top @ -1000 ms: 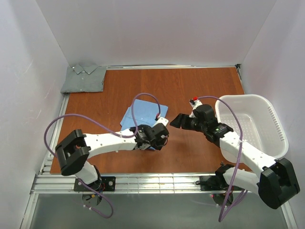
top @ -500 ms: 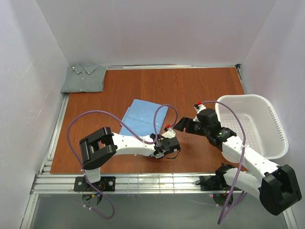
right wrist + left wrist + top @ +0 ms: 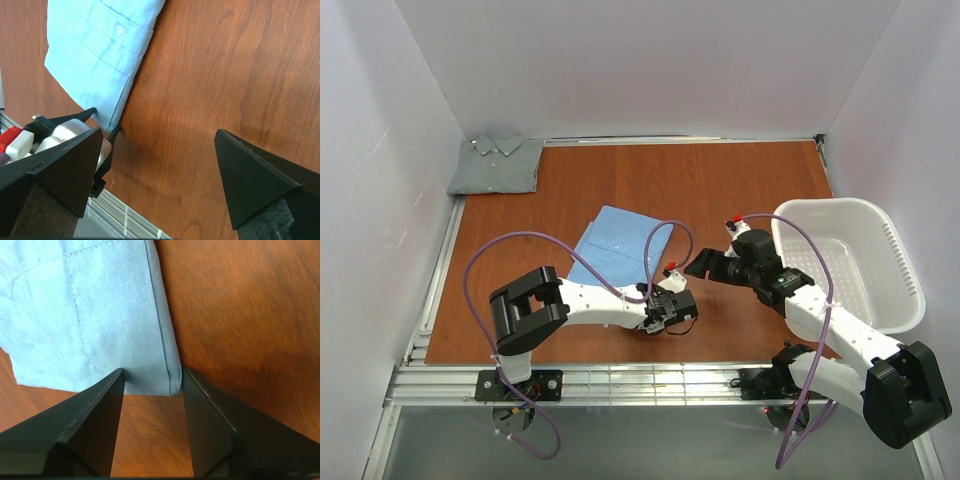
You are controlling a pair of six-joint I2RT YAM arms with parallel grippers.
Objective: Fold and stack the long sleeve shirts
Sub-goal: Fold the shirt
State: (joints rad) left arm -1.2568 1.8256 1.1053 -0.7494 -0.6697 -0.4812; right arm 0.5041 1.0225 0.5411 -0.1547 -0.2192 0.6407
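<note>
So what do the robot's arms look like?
The left arm and right arm are white tubes with chunky black joints. A thin purple cable loops along each one. The left gripper and right gripper each have two black, wedge-shaped fingers. There's a small red tab near each wrist.

Both arms extended low, wrists converging: left end effector [image 3: 152, 372] jaws partly apart; right end effector [image 3: 159, 132] jaws spread wide.
</note>
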